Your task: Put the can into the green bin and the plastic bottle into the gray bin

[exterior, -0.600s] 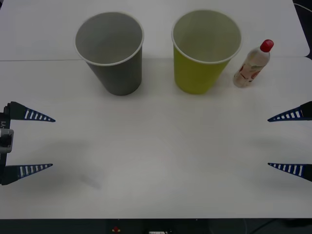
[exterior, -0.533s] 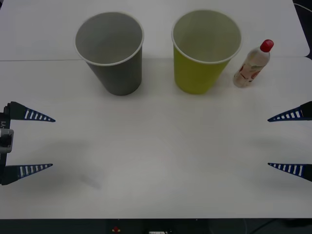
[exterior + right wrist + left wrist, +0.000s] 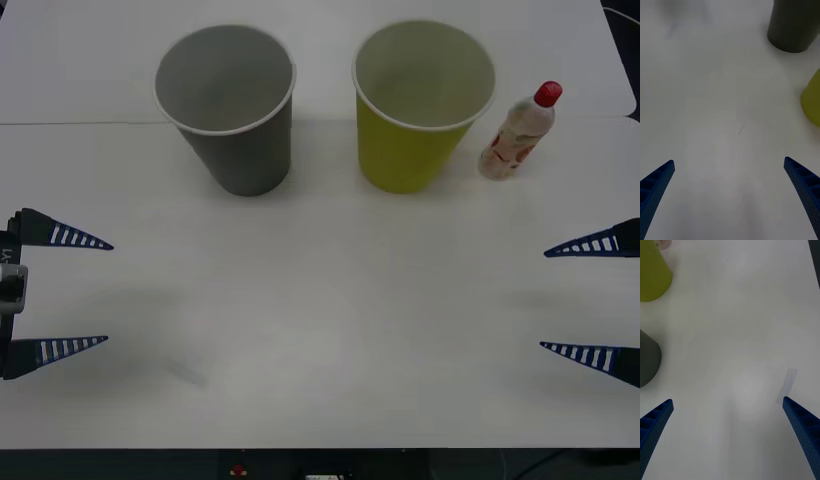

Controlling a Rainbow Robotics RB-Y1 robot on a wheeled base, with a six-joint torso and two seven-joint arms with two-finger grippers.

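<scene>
**Both claws wide and empty, bottle waiting by the green bin**

Front view, left to right: the left gripper [image 3: 105,292] sits at the table's [image 3: 320,330] left edge, its two blue fingers spread far apart with nothing between them. Farther back stands the gray bin [image 3: 230,110], upright and open-mouthed, and just beside it the green bin [image 3: 420,105], likewise upright. Close to the green bin's right side stands the plastic bottle [image 3: 517,132], upright, red cap on, apart from the bin wall by a narrow gap. At the right edge the right gripper [image 3: 545,298] hovers well above the table, also fully spread and holding nothing. No can is visible on the table.

The bottle appears to be the next thing to fetch, likely by the right gripper. The risks lie in how it stands: it is narrow and tall for its base, so a finger brushing it before closing could tip it over. It also stands so near the green bin that a wide approach could knock that bin or drop the bottle into the wrong one.
</scene>
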